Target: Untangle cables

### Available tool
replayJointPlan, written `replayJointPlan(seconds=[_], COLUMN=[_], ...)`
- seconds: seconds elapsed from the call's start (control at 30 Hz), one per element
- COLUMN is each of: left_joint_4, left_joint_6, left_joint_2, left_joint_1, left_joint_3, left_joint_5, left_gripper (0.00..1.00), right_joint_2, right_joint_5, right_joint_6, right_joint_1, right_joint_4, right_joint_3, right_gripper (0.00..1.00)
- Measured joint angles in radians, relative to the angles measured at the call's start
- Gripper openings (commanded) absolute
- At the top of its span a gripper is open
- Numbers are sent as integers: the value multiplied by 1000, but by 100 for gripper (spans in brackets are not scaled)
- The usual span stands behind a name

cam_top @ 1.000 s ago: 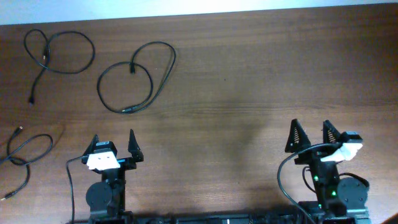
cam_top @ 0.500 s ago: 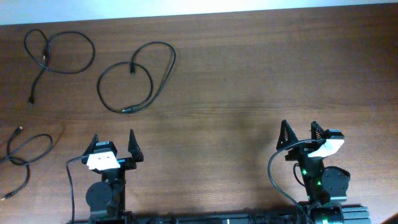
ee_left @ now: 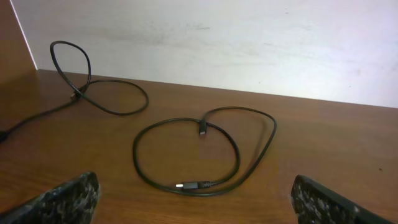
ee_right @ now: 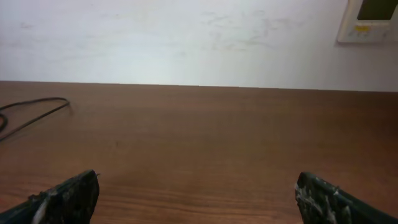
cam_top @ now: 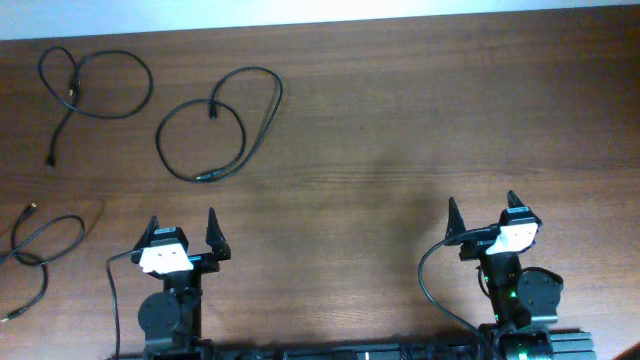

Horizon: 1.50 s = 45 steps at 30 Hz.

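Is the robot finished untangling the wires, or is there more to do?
It looks about finished. Done: the top-left cable, the middle cable and the left-edge cable lie apart on the table, none crossing another. In hand: nothing; the left gripper and right gripper are open and empty, at the near edge. Left: maybe only straightening each cable's own loops.
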Motion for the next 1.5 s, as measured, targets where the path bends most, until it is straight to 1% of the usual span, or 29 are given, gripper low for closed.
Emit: replayJointPlan(seconds=[0.67,1.5], left_joint_4=[0,0], left_joint_6=[0,0], left_joint_2=[0,0], left_joint_1=[0,0], left_joint_3=[0,0], left_joint_5=[0,0], left_gripper=[99,99], right_joint_2=[0,0], right_joint_5=[24,27], right_joint_6=[-36,-41], right_joint_1=[0,0], right_joint_4=[-3,-3], right_joint_3=[0,0], right_gripper=[99,99])
